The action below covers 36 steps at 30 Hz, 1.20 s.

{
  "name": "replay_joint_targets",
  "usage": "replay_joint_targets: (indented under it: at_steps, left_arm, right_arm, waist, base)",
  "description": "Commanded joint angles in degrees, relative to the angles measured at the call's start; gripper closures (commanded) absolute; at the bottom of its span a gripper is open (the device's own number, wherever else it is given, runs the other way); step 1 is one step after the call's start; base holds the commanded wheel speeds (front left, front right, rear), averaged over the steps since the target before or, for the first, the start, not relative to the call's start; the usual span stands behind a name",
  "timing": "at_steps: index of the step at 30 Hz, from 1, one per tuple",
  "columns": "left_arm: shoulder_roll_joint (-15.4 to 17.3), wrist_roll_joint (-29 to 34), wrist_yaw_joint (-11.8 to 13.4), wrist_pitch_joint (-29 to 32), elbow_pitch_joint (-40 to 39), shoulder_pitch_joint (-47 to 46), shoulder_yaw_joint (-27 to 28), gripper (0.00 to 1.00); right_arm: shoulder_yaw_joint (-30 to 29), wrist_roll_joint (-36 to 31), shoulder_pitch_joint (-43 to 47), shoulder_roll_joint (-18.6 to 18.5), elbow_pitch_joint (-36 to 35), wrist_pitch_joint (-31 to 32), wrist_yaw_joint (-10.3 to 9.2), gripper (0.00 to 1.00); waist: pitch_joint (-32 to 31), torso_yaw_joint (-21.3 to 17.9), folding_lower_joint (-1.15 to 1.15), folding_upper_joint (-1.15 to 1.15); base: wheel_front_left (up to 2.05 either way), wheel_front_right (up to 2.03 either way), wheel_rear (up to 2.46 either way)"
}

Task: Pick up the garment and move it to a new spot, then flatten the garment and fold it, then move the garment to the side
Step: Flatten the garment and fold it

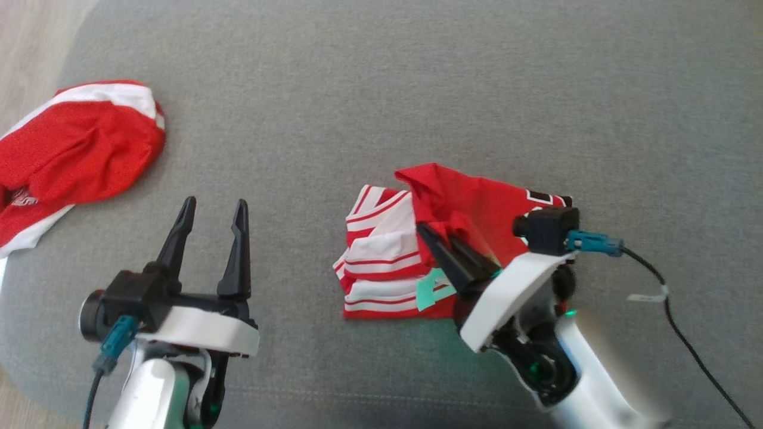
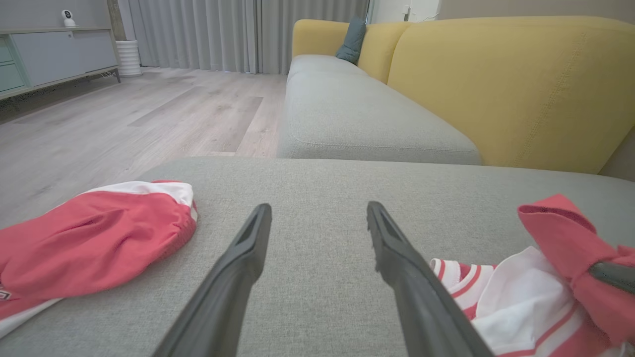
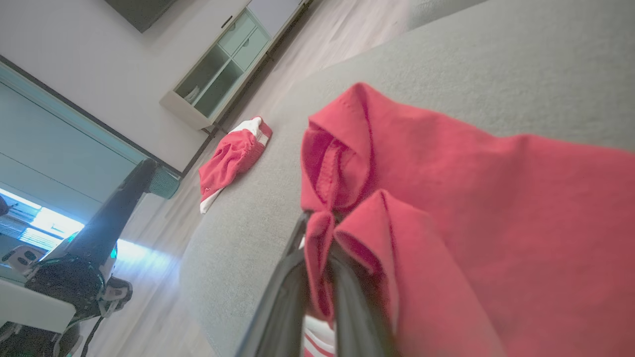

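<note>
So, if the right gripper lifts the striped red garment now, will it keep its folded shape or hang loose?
It will probably hang loose: the garment is thin cloth, bunched where the right gripper pinches a red fold. It looks light, so lifting should be easy. The folded layers may slide apart, since only one edge seems to be held.

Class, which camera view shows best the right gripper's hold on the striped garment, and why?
The right wrist view: up close, the right gripper has its fingers shut on a red fold of the striped garment. The head view shows the whole garment with those fingers over it. The left wrist view catches its edge and one fingertip.
</note>
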Motion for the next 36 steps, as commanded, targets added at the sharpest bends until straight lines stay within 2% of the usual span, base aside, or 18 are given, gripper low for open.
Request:
replay_joint_targets:
  at_steps: [1, 7, 8, 9, 10, 18, 23, 28, 31, 36]
  left_arm:
    - [0.6, 0.6, -0.1, -0.2, -1.6, -2.5, 1.5, 0.0]
    - [0.5, 0.5, 0.1, -0.4, -0.8, -2.6, 1.2, 0.0]
    - [0.6, 0.6, 0.2, -0.5, -0.7, -2.5, 1.2, 0.0]
    - [0.6, 0.7, 0.3, -0.5, -0.6, -2.5, 1.1, 0.0]
    - [0.6, 0.7, 0.4, -0.5, -0.5, -2.5, 1.1, 0.0]
    - [0.8, 0.7, 1.0, -0.6, -0.4, -2.5, 1.2, 0.0]
    - [1.0, 0.5, 1.3, -0.6, -0.5, -2.3, 1.3, 0.0]
    - [1.3, 0.3, 1.9, -0.6, -0.8, -1.9, 1.7, 0.0]
    - [1.7, 0.2, 2.2, -0.5, -1.2, -1.6, 1.9, 0.0]
    - [2.4, -0.1, 2.5, -0.2, -1.7, -1.0, 2.4, 0.0]
  right_arm:
    - [2.3, 2.0, -2.3, 0.7, -0.8, -2.0, -0.04, 1.0]
    - [8.7, 6.2, -5.2, 0.7, 6.1, -6.6, -0.04, 1.0]
    - [9.5, 6.7, -5.6, 0.7, 6.7, -7.5, -0.04, 0.93]
    - [10.2, 6.8, -6.1, 0.7, 7.5, -8.4, -0.04, 0.55]
    - [10.7, 6.9, -6.5, 0.7, 8.1, -9.2, -0.04, 0.0]
    - [12.6, 7.0, -10.4, 0.7, 7.0, -20.5, -0.04, 0.0]
    - [10.0, 3.6, -11.7, 0.7, 5.9, -24.8, -0.04, 0.0]
    - [-0.6, -9.1, -11.0, 0.7, 4.7, -26.5, -0.04, 0.0]
    - [-8.1, -16.6, -7.9, -0.3, 1.9, -24.8, -0.04, 0.0]
    - [-19.3, -24.2, 0.2, -2.3, -5.3, -20.3, -0.04, 0.0]
  waist:
    - [0.3, 0.5, 0.0, 0.0]
    - [0.2, 0.9, 0.0, 0.0]
    - [0.1, 0.9, 0.0, 0.0]
    - [0.1, 0.8, 0.0, 0.0]
    - [0.0, 0.8, 0.0, 0.0]
    - [-0.5, -0.4, 0.0, 0.0]
    - [-0.7, -1.2, 0.0, 0.0]
    - [-1.2, -2.4, 0.0, 0.0]
    - [-1.6, -3.3, 0.0, 0.0]
    - [-2.4, -4.5, 0.0, 0.0]
  base:
    - [0.0, 0.0, 0.0]
    - [0.0, 0.0, 0.0]
    - [0.0, 0.0, 0.0]
    - [0.0, 0.0, 0.0]
    - [0.0, 0.0, 0.0]
    - [0.0, 0.0, 0.0]
    - [0.0, 0.0, 0.0]
    - [0.0, 0.0, 0.0]
    - [0.0, 0.0, 0.0]
    - [0.0, 0.0, 0.0]
